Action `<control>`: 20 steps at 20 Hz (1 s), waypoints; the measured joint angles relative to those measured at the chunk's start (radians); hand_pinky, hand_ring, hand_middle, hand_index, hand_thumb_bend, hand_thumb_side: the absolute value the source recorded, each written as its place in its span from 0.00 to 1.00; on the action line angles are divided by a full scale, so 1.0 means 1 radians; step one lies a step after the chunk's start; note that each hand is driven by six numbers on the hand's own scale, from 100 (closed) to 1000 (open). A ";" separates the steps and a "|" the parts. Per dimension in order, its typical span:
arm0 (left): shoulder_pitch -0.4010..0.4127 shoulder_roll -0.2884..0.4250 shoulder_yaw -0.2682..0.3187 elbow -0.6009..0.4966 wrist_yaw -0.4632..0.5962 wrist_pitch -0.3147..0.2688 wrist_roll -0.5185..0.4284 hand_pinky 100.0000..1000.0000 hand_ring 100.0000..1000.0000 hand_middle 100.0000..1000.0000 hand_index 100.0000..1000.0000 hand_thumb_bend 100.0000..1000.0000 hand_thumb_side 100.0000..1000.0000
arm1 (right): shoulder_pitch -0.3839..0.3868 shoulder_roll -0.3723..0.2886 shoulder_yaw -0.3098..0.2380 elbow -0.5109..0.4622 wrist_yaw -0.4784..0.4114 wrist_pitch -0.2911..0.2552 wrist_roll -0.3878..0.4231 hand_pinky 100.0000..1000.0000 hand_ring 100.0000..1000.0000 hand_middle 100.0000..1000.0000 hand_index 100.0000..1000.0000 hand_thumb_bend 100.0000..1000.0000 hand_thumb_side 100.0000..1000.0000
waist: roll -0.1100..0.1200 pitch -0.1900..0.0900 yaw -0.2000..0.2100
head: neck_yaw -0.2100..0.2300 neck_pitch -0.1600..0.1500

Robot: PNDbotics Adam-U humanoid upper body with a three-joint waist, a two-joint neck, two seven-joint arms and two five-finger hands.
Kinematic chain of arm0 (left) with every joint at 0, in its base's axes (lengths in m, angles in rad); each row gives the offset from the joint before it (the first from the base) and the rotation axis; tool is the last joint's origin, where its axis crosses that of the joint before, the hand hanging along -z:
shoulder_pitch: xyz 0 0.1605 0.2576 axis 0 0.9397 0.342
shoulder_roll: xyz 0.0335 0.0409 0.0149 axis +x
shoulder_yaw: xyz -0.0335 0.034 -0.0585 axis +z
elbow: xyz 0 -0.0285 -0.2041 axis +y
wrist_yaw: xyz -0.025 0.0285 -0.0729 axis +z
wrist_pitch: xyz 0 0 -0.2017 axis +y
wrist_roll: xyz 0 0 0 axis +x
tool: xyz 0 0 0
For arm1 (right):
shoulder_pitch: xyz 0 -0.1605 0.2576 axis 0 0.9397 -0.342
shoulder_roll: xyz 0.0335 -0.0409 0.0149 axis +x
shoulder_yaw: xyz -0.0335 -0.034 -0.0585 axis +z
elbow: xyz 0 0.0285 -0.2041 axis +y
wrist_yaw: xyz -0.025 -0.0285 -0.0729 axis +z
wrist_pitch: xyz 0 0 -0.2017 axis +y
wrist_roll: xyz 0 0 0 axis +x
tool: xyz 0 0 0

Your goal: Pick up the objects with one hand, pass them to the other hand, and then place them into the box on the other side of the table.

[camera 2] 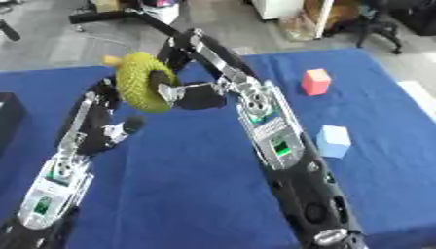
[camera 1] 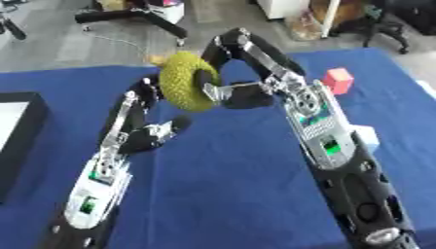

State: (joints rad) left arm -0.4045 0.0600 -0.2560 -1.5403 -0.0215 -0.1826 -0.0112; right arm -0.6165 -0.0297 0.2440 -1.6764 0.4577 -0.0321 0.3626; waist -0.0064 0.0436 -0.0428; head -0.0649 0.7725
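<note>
red block [camera 1: 338, 80] beyond right hand [camera 1: 223, 58]

Both arms reach forward from the near edge and meet high over the middle. The right hand [camera 1: 223, 90] bends inward at the wrist, its fingers curled round what it holds up. The left hand [camera 1: 146, 127] is raised just beside and below it, palm turned inward, fingers extended upward and thumb spread apart.
</note>
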 measured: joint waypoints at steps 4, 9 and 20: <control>0.000 0.000 0.000 0.000 0.010 -0.007 0.000 0.78 0.67 0.69 0.75 0.84 0.40 | 0.001 0.005 0.008 0.003 0.003 -0.003 0.014 0.57 0.54 0.29 0.33 0.00 0.00 | 0.000 0.000 -0.001 | -0.001 0.000; -0.002 -0.001 -0.001 0.000 -0.004 -0.010 -0.005 0.79 0.69 0.71 0.76 0.82 0.39 | 0.001 0.008 0.017 0.012 -0.001 -0.008 0.027 0.57 0.54 0.29 0.33 0.00 0.00 | 0.000 0.000 -0.002 | -0.008 0.000; -0.019 -0.011 -0.013 0.004 -0.068 -0.012 -0.006 0.78 0.67 0.69 0.74 0.70 0.32 | 0.001 0.015 0.038 0.026 -0.023 -0.021 0.056 0.57 0.54 0.29 0.33 0.00 0.00 | 0.000 0.000 -0.004 | -0.010 0.000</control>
State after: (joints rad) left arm -0.4234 0.0493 -0.2688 -1.5367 -0.0898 -0.1942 -0.0174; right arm -0.6154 -0.0143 0.2818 -1.6508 0.4350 -0.0527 0.4185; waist -0.0064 0.0436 -0.0465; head -0.0749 0.7725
